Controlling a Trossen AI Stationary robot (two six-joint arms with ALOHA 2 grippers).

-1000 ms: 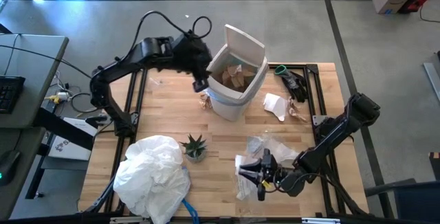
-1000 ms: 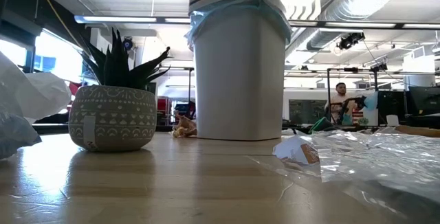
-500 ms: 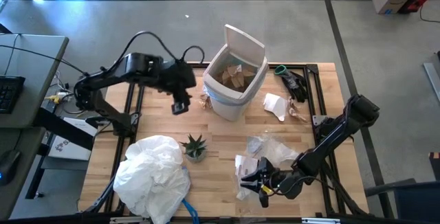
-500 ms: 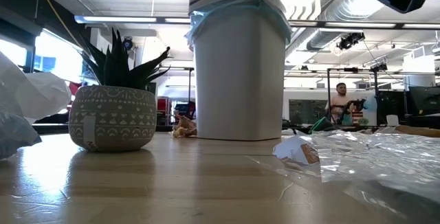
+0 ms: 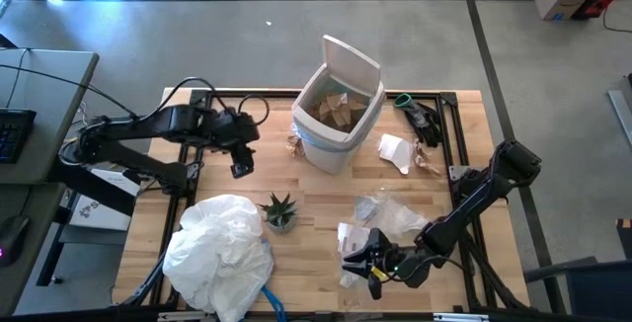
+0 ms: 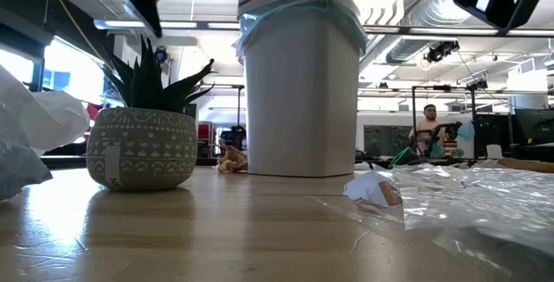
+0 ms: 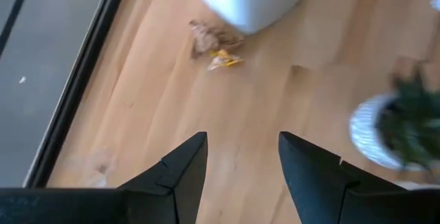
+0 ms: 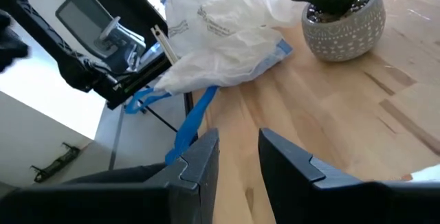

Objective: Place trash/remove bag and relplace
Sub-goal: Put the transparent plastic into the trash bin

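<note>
Your left gripper (image 5: 240,169) hangs empty, fingers apart, left of the white bin (image 5: 336,124); the nearest trash (image 5: 294,145), a brown scrap, lies between them. Your right gripper (image 5: 355,260), fingers narrowly parted, hovers empty over the wrappers (image 5: 385,213).

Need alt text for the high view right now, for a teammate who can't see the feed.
Overhead view of a wooden table: a white bin with its lid up holds crumpled brown paper. The left gripper hangs open left of the bin. The right gripper sits low at the front by clear plastic wrappers. A white bag and potted plant lie front left.
</note>
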